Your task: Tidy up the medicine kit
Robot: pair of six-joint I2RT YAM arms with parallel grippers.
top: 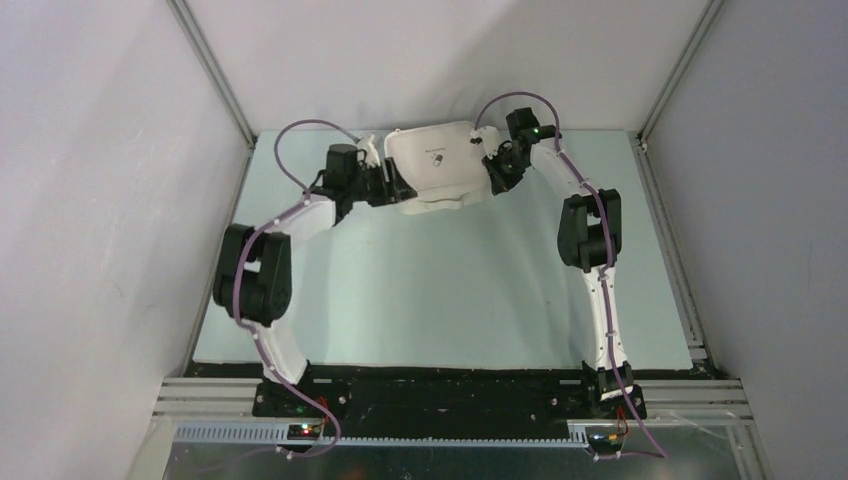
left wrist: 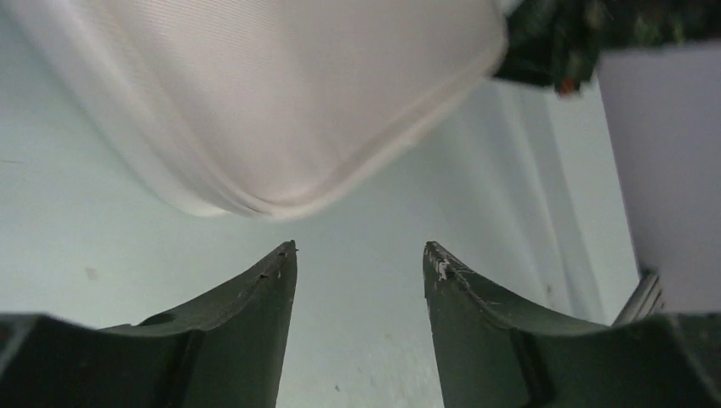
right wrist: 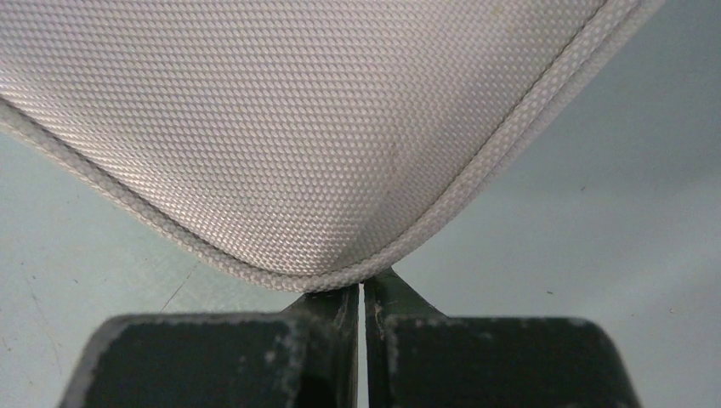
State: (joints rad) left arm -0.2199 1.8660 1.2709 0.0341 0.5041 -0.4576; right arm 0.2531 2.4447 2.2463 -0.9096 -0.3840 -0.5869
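Note:
The medicine kit [top: 435,165], a white rounded-square soft case with a small dark logo on top, lies at the far middle of the table, between both grippers. My left gripper [top: 388,186] is at its left side. In the left wrist view the left gripper [left wrist: 360,248] is open and empty, with the kit's rounded corner [left wrist: 281,93] just beyond the fingertips. My right gripper [top: 492,166] is at the kit's right side. In the right wrist view the right gripper [right wrist: 364,285] has its jaws nearly together, with the tips tucked under the kit's piped rim [right wrist: 298,127].
The pale green table mat [top: 440,290] spreads in front of the kit. Grey walls and aluminium frame posts [top: 215,75] close in the left, back and right. The right arm's dark wrist [left wrist: 595,34] and a wall panel [left wrist: 667,170] show past the kit.

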